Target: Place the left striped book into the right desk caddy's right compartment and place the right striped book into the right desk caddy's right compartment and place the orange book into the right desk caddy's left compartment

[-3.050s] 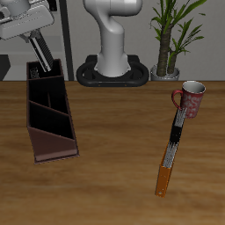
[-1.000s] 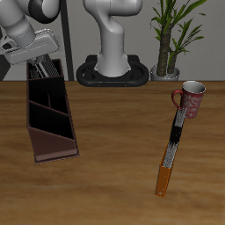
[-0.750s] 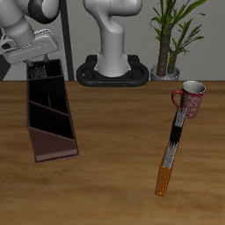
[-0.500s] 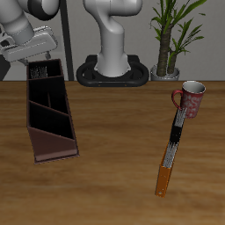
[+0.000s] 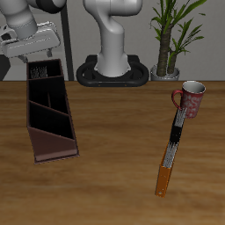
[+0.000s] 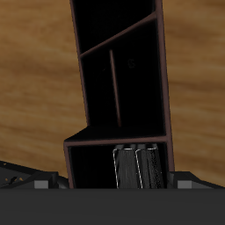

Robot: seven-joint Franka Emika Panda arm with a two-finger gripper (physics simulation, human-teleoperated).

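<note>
- Wooden table [image 5: 114, 167] first: warm brown grain, flat, and a broad bare stretch runs through the middle of the frame between the tray and the books.
- Robot base [image 5: 112, 63], smooth white and rounded, sits on a dark plate at the top centre of the exterior view.
- The right desk caddy [image 5: 54, 148] lies along the left of the frame. It is a long maroon-brown tray with raised straight walls and thin inner dividers, its near end well back from the table's front edge.
- Potted plant [image 5: 172, 31] at the upper right, with thin green spiky leaves.
- The gripper [image 5: 35, 53] hovers at the upper left of the frame, above the caddy's far end. Its body is pale and blocky. I cannot tell how far apart the fingers are, and nothing shows in its grasp.
- Narrow black book [image 5: 175, 132], with white marks, lies slanted at the right.
- The orange book [image 5: 163, 178] is plain and slim and lies end to end with the black one, nearer the front edge and far across from the caddy.
- Red mug [image 5: 190, 98], glossy with a white inside, sits at the black book's far end.
- Striped books [image 6: 128, 167]: the wrist view shows them standing side by side inside the caddy's [image 6: 165, 88] end compartment. Their grey-and-black stripes are dim, so I cannot tell which is which.
</note>
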